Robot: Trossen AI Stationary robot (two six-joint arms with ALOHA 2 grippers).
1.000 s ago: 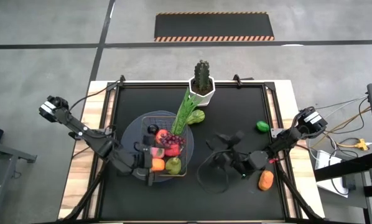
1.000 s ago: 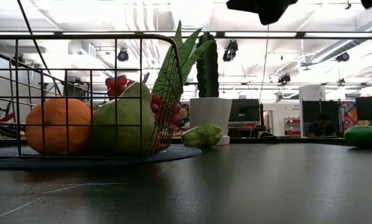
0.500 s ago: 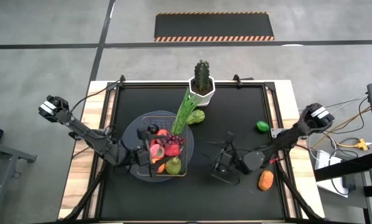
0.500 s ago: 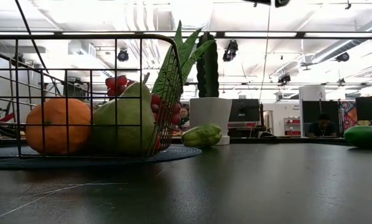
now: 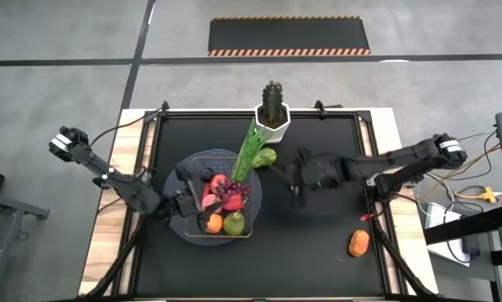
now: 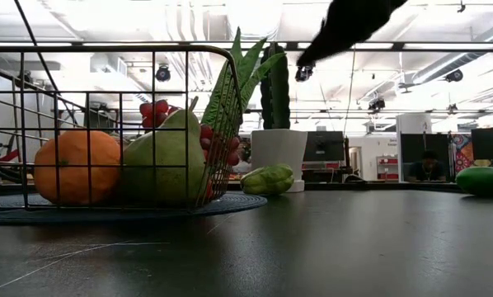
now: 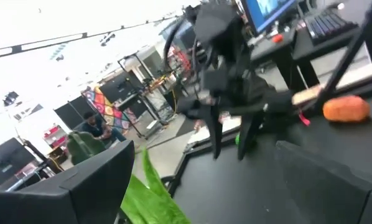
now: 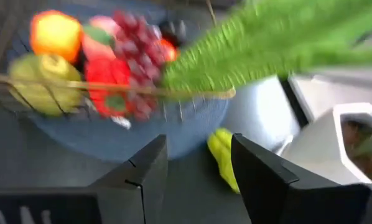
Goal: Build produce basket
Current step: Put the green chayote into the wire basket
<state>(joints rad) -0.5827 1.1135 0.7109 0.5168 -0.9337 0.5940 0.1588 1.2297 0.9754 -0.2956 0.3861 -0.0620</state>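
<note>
The dark wire basket [image 5: 227, 234] stands on the round grey-blue disc [image 5: 180, 174] left of the table's middle. It holds an orange [image 6: 76, 165], a green pear [image 6: 168, 161], purple grapes [image 5: 232, 195], red fruit and a leafy green stalk [image 5: 251, 149] that leans out over its far rim. My left gripper [image 5: 186, 200] is open and empty at the basket's left side. My right gripper [image 5: 291, 178] is open and empty, above the table right of the basket. In its wrist view [image 8: 198, 143] it faces a yellow-green fruit [image 8: 223, 155] that lies on the table by the white pot.
A white pot with a cactus [image 5: 272, 113] stands at the far middle, with the yellow-green fruit [image 5: 268, 157] beside it. An orange carrot-like piece [image 5: 359, 243] lies near the front right. A green fruit [image 6: 482, 181] lies at the right.
My right gripper has gone from the near middle of the table up and toward the far edge. It has turned to face the basket and the yellow-green fruit. My left gripper has stayed in about the same place at the basket's left side.
</note>
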